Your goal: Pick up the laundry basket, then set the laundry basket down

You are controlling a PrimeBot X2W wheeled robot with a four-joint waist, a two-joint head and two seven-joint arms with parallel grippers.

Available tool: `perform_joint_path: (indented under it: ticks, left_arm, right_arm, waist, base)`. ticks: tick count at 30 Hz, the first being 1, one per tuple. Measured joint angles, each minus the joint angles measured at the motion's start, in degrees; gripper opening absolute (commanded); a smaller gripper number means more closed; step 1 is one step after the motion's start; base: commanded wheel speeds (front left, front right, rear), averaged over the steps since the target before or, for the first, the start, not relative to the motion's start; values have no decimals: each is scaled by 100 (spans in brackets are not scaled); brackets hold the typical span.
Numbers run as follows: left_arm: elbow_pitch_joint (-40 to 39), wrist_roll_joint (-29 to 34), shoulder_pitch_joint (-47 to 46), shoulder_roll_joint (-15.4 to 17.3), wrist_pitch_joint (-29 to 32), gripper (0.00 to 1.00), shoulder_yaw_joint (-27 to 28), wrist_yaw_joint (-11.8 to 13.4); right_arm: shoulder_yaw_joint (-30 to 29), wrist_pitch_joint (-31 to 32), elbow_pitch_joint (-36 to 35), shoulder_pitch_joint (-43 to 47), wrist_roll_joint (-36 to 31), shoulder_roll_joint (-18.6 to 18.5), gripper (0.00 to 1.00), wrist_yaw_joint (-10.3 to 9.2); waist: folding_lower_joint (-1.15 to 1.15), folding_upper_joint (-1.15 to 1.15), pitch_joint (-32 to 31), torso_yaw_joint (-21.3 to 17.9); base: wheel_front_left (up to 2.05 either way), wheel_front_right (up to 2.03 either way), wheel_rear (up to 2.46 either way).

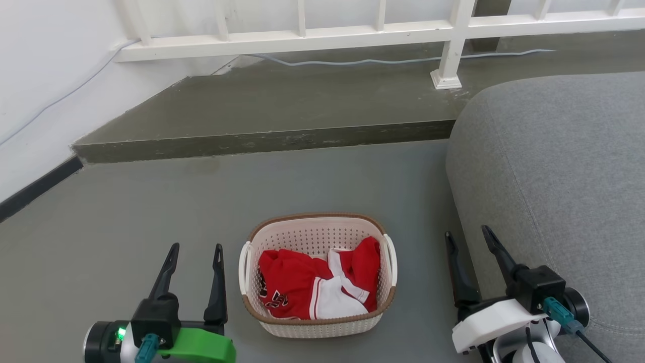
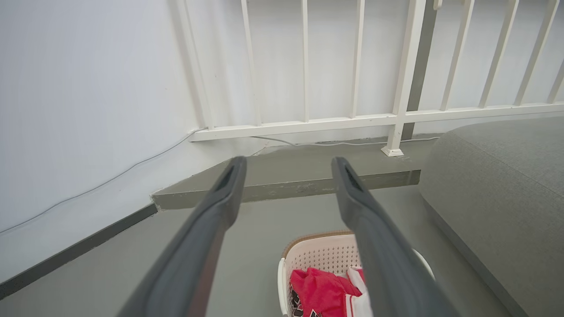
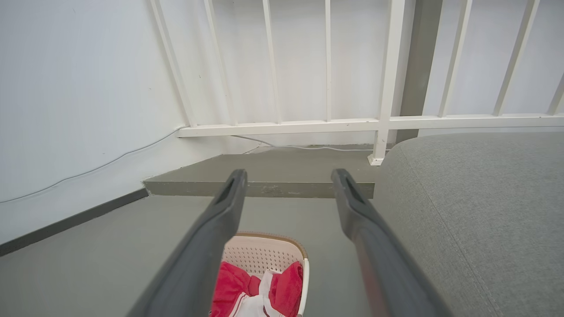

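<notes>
At lower left the left gripper (image 1: pixel 196 247) and at lower right the right gripper (image 1: pixel 466 232) both have their fingers apart, holding nothing. Between them, at lower centre, the laundry basket (image 1: pixel 322 327) stands on the grey floor (image 1: pixel 151 201) with a red-and-white garment (image 1: pixel 302 287) inside. A grey sofa (image 1: pixel 554 166) is at right, and a white railing (image 1: pixel 302 40) runs along the top.

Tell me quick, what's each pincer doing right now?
Left pincer: open, holding nothing, left of the laundry basket.
Right pincer: open, holding nothing.
</notes>
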Motion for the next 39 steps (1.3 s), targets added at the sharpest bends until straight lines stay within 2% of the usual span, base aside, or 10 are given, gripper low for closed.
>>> perform_joint_path:
  ticks: [25, 39]
  left_arm:
    - [15, -74, 4, -26, 0, 100, 70, -1]
    - [10, -55, -91, -29, 0, 100, 78, -5]
  right_arm:
    - [-83, 0, -96, 37, -32, 22, 100, 5]
    - [-219, -8, -164, -189, 8, 30, 100, 86]
  waist:
    - [0, 0, 83, -3]
    - [0, 0, 728, -37]
  base:
    - [0, 0, 0]
    - [0, 0, 0]
